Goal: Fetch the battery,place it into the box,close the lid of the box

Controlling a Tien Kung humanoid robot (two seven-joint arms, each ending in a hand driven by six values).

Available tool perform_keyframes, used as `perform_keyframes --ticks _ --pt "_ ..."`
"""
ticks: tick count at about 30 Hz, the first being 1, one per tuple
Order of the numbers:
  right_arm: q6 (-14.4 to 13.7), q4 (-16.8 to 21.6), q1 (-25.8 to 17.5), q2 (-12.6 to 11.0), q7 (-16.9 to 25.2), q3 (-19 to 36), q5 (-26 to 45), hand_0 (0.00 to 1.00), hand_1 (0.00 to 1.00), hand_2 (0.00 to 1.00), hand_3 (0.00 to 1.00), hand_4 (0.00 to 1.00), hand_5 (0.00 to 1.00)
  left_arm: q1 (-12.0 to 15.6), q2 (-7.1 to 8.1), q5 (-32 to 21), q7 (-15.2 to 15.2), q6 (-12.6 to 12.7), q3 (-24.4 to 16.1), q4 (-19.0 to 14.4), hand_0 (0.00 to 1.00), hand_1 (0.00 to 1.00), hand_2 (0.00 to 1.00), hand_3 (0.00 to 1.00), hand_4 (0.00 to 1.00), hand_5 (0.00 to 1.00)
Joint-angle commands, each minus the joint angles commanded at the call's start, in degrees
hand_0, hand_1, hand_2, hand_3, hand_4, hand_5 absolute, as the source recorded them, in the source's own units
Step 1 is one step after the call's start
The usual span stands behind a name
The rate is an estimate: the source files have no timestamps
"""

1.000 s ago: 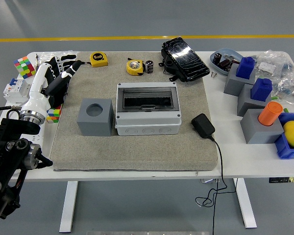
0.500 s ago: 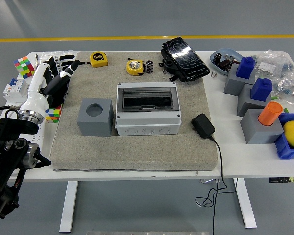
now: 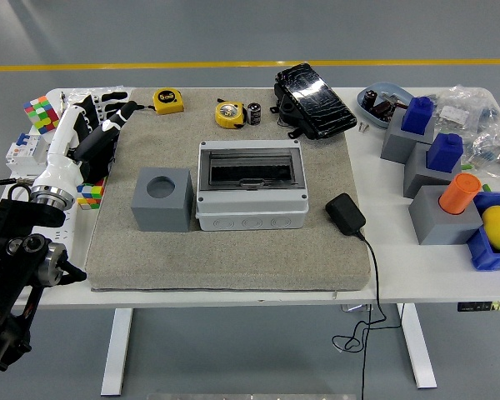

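Here we note the white counter (image 3: 433, 275) carrying a grey mat (image 3: 233, 250), with the grey box (image 3: 250, 185) at its centre, lid apparently down. Left hand (image 3: 108, 125) hovers at the mat's far-left edge, fingers relaxed and apart, holding nothing. The battery (image 3: 254, 114) stands far of the box, just right of a yellow tape measure (image 3: 228, 113).

The battery (image 3: 254, 114) was a small dark cylinder with a light band, standing upright at the far edge of the grey mat (image 3: 233, 250), just beside a yellow tape measure (image 3: 229, 113). The box (image 3: 250, 185), a light grey plastic enclosure, sat mid-mat, well apart from the battery, its smoky see-through lid (image 3: 250, 169) lying flat over a dark interior.
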Motion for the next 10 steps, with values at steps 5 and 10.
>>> perform_keyframes --ticks 5,10 --pt "0.0 0.0 0.0 0.0 0.0 -0.1 0.0 0.564 0.602 0.596 0.546 0.927 0.488 0.1 0.16 0.0 -0.1 0.0 -0.1 -0.1 0.696 0.701 0.647 0.658 0.983 0.554" --pt "-0.1 0.0 0.1 -0.1 0.0 0.1 -0.2 0.564 0.602 0.597 0.546 0.927 0.488 0.2 0.16 0.0 -0.1 0.0 -0.2 -0.2 0.697 0.7 0.647 0.659 0.982 0.553"
